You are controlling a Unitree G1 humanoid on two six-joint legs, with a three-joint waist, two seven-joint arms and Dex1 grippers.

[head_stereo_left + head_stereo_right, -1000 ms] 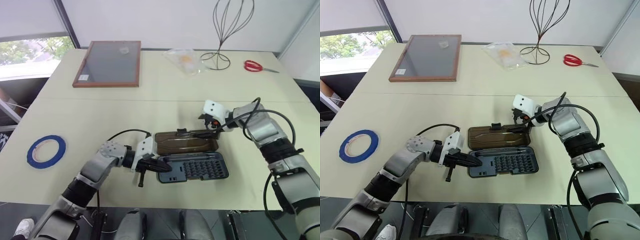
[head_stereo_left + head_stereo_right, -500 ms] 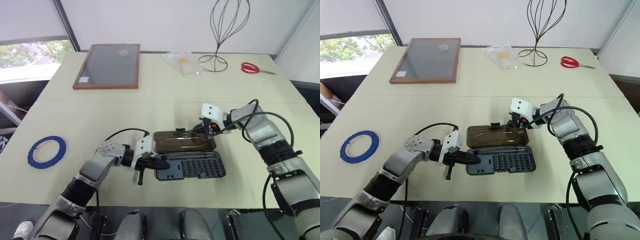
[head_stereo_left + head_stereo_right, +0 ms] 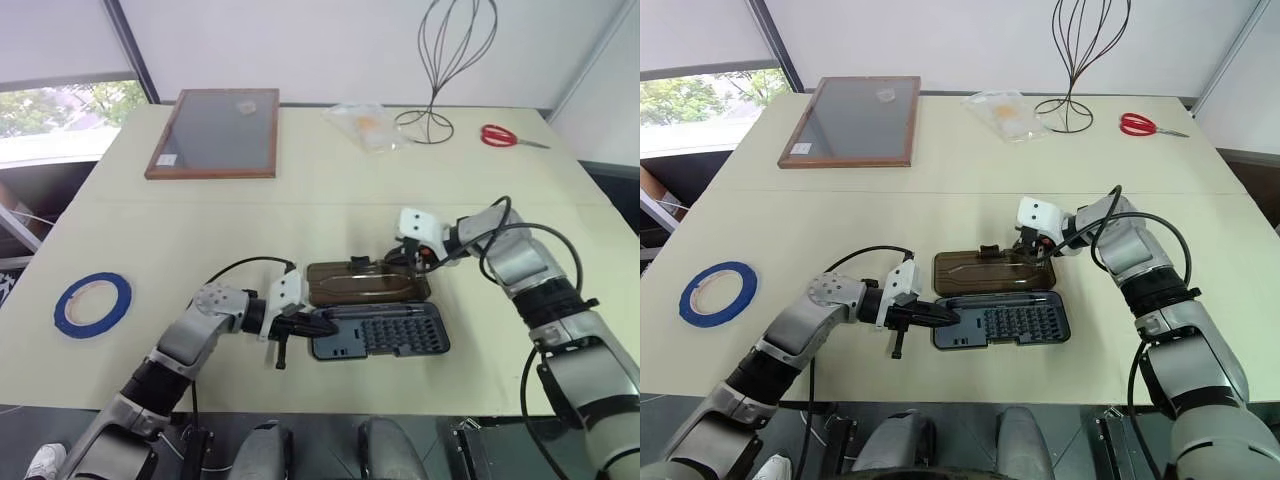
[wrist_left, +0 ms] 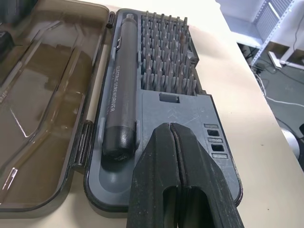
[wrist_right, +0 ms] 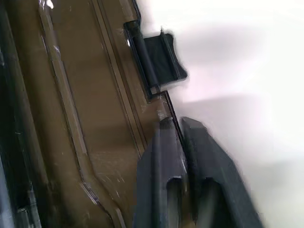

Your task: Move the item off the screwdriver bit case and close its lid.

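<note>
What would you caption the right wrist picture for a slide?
Right gripper pinching the far rim of the smoky brown lid, beside its black latch tab.

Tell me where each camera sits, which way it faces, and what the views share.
Head stereo pair: looks forward and down over the cream table; both arms show, plus the blue tape ring.
Left wrist: looks along the shut left gripper, pressed on the dark grey bit-case base.
Right wrist: looks along the right gripper, pinching the rim of the smoky brown lid, near its black latch tab.
Shared: the open case, lid flat.
</note>
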